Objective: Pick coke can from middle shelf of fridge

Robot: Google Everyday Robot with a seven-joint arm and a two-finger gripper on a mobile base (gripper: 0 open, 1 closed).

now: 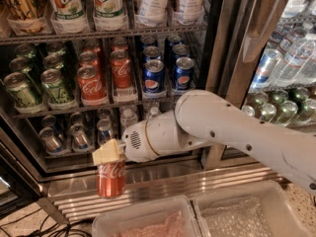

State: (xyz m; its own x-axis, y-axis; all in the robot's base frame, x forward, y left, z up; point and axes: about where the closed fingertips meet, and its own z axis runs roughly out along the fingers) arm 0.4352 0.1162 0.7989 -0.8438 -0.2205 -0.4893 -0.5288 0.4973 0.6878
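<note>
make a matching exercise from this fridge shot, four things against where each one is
1 coke can
2 gripper
3 Pepsi cans
4 green cans

A left end of the middle shelf
B shut on a can's top, lower left of the view
C right end of the middle shelf
D hanging under the gripper, off every shelf

Pairs: 1-D, 2-B, 3-C, 4-A

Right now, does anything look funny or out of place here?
Yes, one thing: a coke can is outside the fridge, hanging upright from the gripper low in front of the door sill. The other red cans sit in their lanes on the middle shelf. Nothing looks spilled or dented.
</note>
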